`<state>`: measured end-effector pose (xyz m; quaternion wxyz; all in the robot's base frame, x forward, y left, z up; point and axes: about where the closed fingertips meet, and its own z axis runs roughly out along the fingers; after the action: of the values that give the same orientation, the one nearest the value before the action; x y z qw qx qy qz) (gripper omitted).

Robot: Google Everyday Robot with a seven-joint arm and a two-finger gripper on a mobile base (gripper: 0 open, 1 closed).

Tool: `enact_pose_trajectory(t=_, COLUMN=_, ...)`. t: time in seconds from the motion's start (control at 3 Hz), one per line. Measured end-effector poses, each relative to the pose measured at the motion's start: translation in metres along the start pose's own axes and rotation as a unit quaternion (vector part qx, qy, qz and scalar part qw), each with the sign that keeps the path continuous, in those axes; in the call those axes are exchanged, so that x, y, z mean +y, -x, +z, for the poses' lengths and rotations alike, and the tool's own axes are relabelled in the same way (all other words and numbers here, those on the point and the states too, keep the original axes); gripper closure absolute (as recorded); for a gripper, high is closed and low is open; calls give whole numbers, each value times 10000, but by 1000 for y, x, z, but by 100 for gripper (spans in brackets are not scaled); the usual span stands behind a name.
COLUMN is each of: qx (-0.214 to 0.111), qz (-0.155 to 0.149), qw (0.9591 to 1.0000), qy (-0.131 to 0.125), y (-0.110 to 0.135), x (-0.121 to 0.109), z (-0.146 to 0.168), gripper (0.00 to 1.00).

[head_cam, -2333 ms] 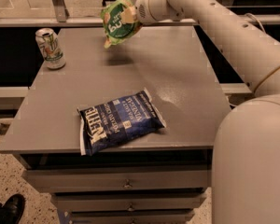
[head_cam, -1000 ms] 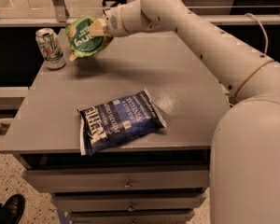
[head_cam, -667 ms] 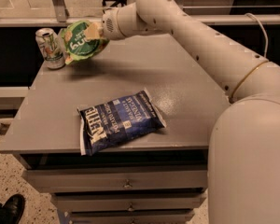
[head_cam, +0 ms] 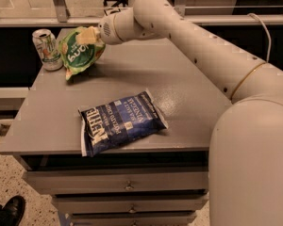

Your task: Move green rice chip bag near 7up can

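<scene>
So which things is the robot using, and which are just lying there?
For the job: green rice chip bag; 7up can right beside it; gripper, over the table by the can, fingers opening at the bag's top.
Just lying about: blue chip bag near the front edge.

Grey table (head_cam: 198, 105) with drawers (head_cam: 127, 182) beneath. Gripper (head_cam: 88, 36) stood over the far left corner, opening at the top of a green rice chip bag (head_cam: 78, 56) just beside a 7up can (head_cam: 46, 48). Blue chip bag (head_cam: 120, 121) lay flat near the front edge.
</scene>
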<state>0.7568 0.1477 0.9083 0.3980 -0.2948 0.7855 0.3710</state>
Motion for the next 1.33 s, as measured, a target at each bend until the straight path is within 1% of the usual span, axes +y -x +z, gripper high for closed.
enact_pose_trajectory(t=0.33, qx=-25, qz=49, qw=10000, qy=37, y=0, x=2, z=1, gripper=0)
enact_pose_trajectory(t=0.67, qx=-151, qz=-13, qw=9995, qy=-294, y=1, x=-18, z=-24, gripper=0)
enact_pose_trajectory(t=1.0, qx=-325, qz=-248, qw=9923, qy=-1167, y=-13, x=-76, z=-99, gripper=0)
enact_pose_trajectory(t=1.33, qx=-477, qz=-363, qw=9836, qy=-1700, y=-23, x=-114, z=-151, gripper=0)
